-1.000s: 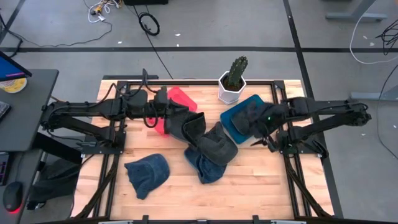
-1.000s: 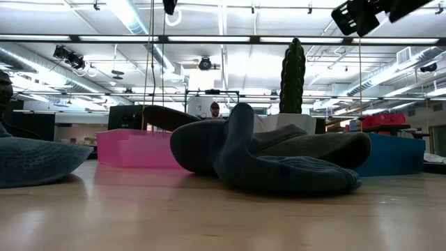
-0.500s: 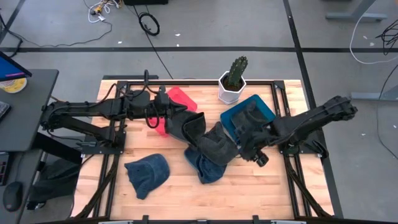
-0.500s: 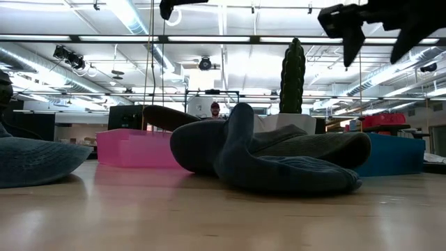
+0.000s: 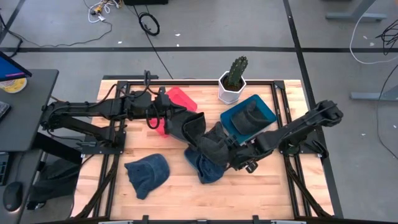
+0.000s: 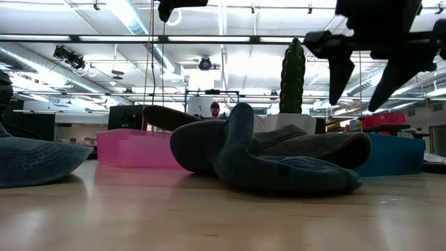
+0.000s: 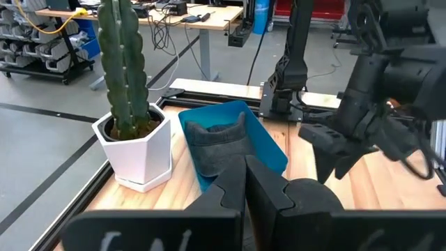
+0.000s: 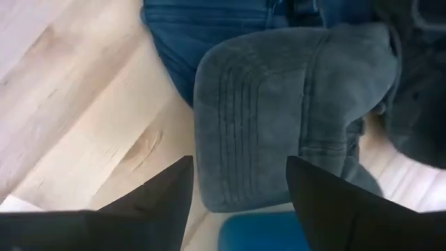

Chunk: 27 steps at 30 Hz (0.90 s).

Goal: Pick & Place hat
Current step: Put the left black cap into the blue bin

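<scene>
Hovering right end effector (image 5: pixel 239 163): it hangs above the pile of hats in the middle of the desk (image 5: pixel 273 186), fingers (image 8: pixel 164 192) spread apart and holding nothing; in the low view it shows as two dark prongs above the pile with air below them.
Grey hat (image 5: pixel 217 146): it lies at the centre of the pile, directly under the right end effector; in the right wrist view its stitched brim (image 8: pixel 258 104) fills the space between the two fingers.
Denim hat under it (image 5: pixel 204 168): it lies partly covered by the grey hat, on the side of the pile nearer the desk's front edge.
Lone blue hat (image 5: pixel 148 174): it lies flat on the wood near the front left of the desk, well apart from the pile.
Left end effector (image 5: pixel 166 112): it is stretched over the pink bin (image 5: pixel 180 99), fingers pressed together with nothing seen between them; a dark hat (image 5: pixel 193 127) lies just beside it.
Blue bin (image 5: pixel 249 115): it sits right of the pile, holding a dark grey hat (image 7: pixel 216 143).
Cactus (image 5: pixel 235 73): it stands upright in a white pot at the back of the desk, just behind the blue bin.
</scene>
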Each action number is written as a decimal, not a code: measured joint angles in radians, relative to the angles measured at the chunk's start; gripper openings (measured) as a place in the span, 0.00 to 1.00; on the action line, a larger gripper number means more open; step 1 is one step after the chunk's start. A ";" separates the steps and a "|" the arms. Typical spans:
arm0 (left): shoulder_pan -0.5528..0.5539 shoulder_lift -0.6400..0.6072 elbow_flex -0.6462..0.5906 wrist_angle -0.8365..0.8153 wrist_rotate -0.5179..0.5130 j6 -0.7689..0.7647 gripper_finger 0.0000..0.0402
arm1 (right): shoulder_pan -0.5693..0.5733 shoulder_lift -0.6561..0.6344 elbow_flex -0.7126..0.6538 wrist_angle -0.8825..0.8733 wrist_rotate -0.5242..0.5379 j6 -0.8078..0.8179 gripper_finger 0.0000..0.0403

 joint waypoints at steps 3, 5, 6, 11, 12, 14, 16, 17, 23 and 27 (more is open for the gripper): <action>0.000 0.000 0.000 0.000 0.000 0.000 0.03 | 0.000 0.019 -0.014 0.001 0.000 0.032 0.57; 0.000 0.000 0.000 0.001 0.000 -0.004 0.03 | 0.004 0.023 -0.040 0.008 0.014 0.051 0.57; 0.000 0.000 0.000 0.001 0.001 -0.007 0.03 | 0.006 0.023 -0.056 0.018 0.030 0.057 0.57; 0.000 0.000 0.000 0.001 0.000 -0.008 0.03 | 0.015 0.023 -0.128 0.072 0.052 0.070 0.57; 0.000 0.000 0.000 0.001 0.000 -0.007 0.03 | 0.016 0.023 -0.142 0.093 0.053 0.070 0.57; 0.000 0.000 0.000 0.001 0.000 -0.008 0.03 | 0.016 0.023 -0.163 0.143 0.066 0.070 0.57; 0.000 0.000 0.000 0.001 0.000 -0.008 0.03 | 0.016 0.023 -0.178 0.192 0.076 0.070 0.57; 0.000 0.000 0.000 0.001 0.000 -0.008 0.03 | 0.016 0.023 -0.184 0.207 0.079 0.069 0.57; 0.000 0.000 0.000 0.001 0.000 -0.038 0.03 | 0.016 0.023 -0.193 0.274 0.096 0.062 0.56; 0.000 0.000 0.000 0.001 0.000 -0.041 0.03 | 0.016 0.023 -0.193 0.300 0.097 0.060 0.46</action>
